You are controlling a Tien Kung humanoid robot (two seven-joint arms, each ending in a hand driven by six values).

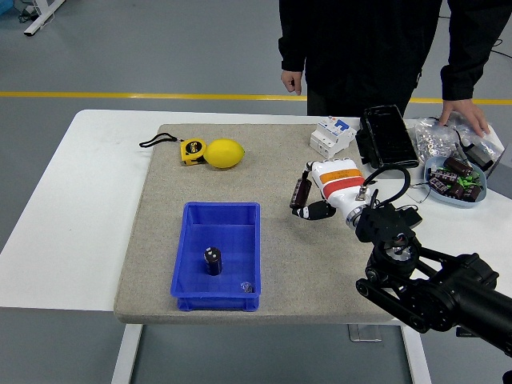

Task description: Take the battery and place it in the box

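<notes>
Grey mat on the white counter [96, 192], blue box [216, 265] to the left.
Right hand [324, 194]: fingers [308, 212] grip 1 battery [300, 194], lifted for carrying boxward.

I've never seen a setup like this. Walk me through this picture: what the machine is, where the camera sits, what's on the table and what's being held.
This is one view from a camera high on a humanoid robot, looking down over a white table topped with a grey felt mat. The black arm from the lower right ends in a white, orange-banded right robot hand, its fingers closed on a dark cylindrical battery, held above the mat. The left arm is out of view. A blue plastic box already holds another dark battery. Also there: a yellow lemon, a yellow tape measure, a white circuit breaker, and a person in black at the far side, one hand on a clear bag.
</notes>
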